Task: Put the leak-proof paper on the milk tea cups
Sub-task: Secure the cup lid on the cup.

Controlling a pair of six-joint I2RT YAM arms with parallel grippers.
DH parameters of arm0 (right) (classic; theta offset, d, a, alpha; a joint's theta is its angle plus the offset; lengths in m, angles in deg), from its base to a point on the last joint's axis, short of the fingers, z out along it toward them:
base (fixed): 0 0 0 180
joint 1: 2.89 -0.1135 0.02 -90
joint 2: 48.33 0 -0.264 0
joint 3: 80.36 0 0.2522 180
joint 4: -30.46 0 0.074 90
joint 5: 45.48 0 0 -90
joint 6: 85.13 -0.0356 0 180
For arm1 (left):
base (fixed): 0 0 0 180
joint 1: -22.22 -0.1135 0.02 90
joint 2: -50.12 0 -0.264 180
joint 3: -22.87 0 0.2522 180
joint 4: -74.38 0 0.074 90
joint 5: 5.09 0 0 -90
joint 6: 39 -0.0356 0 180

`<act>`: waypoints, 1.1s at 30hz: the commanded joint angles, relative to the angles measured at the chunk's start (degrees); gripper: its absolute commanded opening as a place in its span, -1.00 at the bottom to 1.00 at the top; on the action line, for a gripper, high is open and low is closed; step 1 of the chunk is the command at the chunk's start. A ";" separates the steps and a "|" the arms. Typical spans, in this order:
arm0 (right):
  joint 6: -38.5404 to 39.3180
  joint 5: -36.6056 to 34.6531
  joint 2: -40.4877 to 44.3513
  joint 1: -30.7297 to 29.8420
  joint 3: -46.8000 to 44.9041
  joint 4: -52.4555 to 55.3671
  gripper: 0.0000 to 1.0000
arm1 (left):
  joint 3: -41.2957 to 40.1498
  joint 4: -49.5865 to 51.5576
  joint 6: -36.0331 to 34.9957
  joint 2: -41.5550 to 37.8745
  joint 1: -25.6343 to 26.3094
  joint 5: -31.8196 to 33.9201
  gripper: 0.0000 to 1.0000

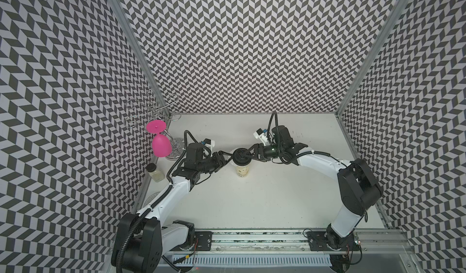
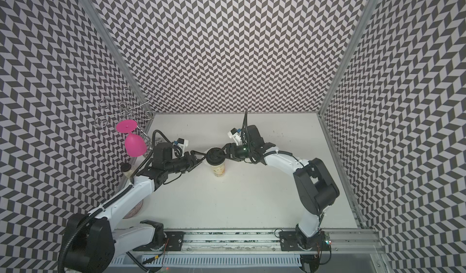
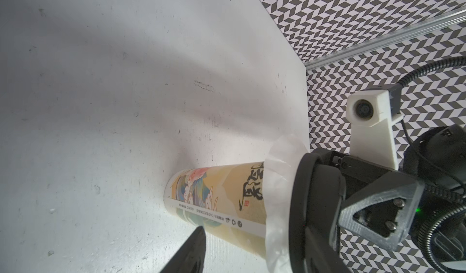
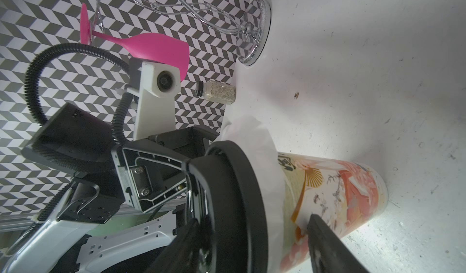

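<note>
The cup [image 1: 242, 171] stands upright near the middle of the white table [image 1: 252, 208]. The thin film [image 3: 280, 158] lies over its mouth, with its crinkled edge hanging down around the rim. A black lid [image 1: 241, 156] sits on top of the film.

The left gripper [image 1: 230, 157] reaches the cup's left rim. Its fingertips are still spread apart at the film's edge, so they do not pinch it. The right gripper [image 1: 248, 155] comes in from the right with its jaws spread, one finger across the lid's top and the other beside the cup's wall below the lid.

Farther left, by the wall, stands a small jar [image 1: 155, 173]. Beyond it a pink goblet [image 1: 160, 145] hangs upside down from a wire rack [image 1: 151, 110] in the far left corner.
</note>
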 commanded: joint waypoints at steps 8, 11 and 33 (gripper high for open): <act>0.83 -2.67 -2.54 -0.56 -2.80 6.91 0.29 | -5.58 5.13 -0.47 2.54 0.70 7.15 0.17; 0.83 -2.63 -2.54 -0.56 -2.89 6.83 0.29 | -6.05 5.35 -0.56 2.63 0.86 8.09 0.16; 1.09 -3.27 -3.07 -0.65 -3.55 7.15 0.29 | -7.36 5.44 0.41 3.48 1.31 10.44 0.17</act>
